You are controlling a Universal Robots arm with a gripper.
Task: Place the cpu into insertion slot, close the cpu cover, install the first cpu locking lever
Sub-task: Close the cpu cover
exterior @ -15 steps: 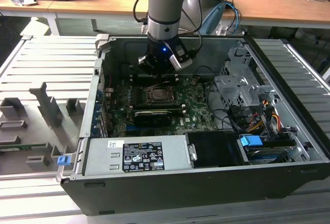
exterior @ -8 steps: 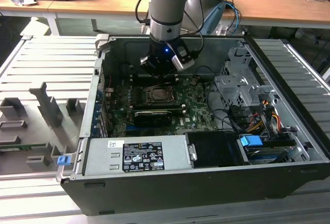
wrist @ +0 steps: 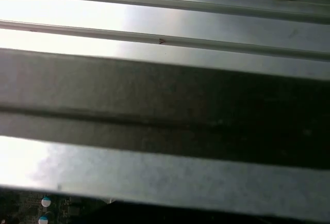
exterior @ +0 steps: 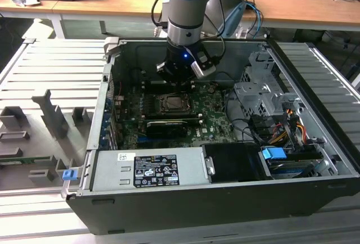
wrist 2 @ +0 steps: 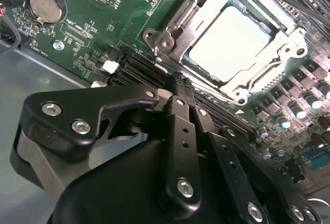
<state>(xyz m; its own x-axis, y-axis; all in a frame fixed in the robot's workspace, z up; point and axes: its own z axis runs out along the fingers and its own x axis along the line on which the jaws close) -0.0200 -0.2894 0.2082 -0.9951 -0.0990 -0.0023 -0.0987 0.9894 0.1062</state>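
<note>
The cpu (wrist 2: 232, 41) lies flat in its socket on the green motherboard (wrist 2: 98, 28), its silver top bright under the light. The cpu cover (wrist 2: 172, 35) lies down around it as a grey metal frame. In the exterior view the cpu (exterior: 174, 103) sits mid-board inside the open computer case. My gripper (exterior: 178, 80) hangs just behind the socket, towards the case's back wall. In the second wrist view the gripper (wrist 2: 178, 78) has its black fingers (wrist 2: 180, 131) pressed together with nothing between them, the tips just short of the socket's edge.
Black memory slots (wrist 2: 136, 66) and a coin battery (wrist 2: 47, 4) lie near the fingers. A power supply (exterior: 146, 168) fills the case front; a drive cage (exterior: 264, 95) and cables (exterior: 281, 129) stand at the exterior view's right. The first wrist view faces the case's grey wall (wrist: 165, 105).
</note>
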